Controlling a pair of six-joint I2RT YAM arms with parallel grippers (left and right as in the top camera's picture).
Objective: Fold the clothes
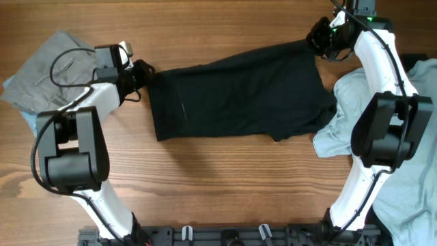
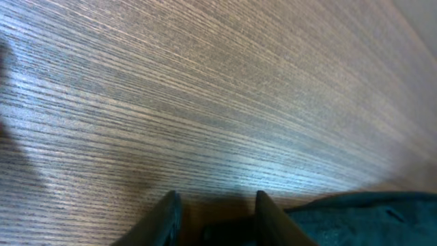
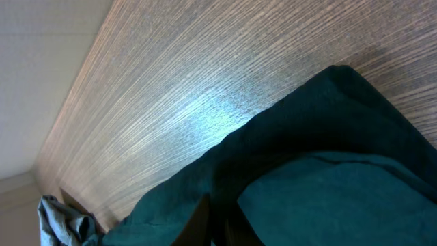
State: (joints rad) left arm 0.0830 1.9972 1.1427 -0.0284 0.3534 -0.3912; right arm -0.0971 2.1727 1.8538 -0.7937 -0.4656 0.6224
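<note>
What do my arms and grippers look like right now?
Left arm and right arm: white curved links, bulky black joint housings. Left gripper and right gripper are black. A thin black cable loops by the left wrist; a green light glows at the right.

Black shorts (image 1: 235, 92), grey trousers (image 1: 34, 75), pale blue T-shirt (image 1: 341, 96), brown wood-grain table (image 1: 205, 178).

The wooden table (image 1: 225, 171) carries black shorts (image 1: 239, 96), grey trousers (image 1: 48, 68) and pale blue T-shirt (image 1: 341, 102).

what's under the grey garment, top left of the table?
A pale blue cloth pokes out at the lower-left edge of the grey garment; how far it runs underneath is covered.
</note>
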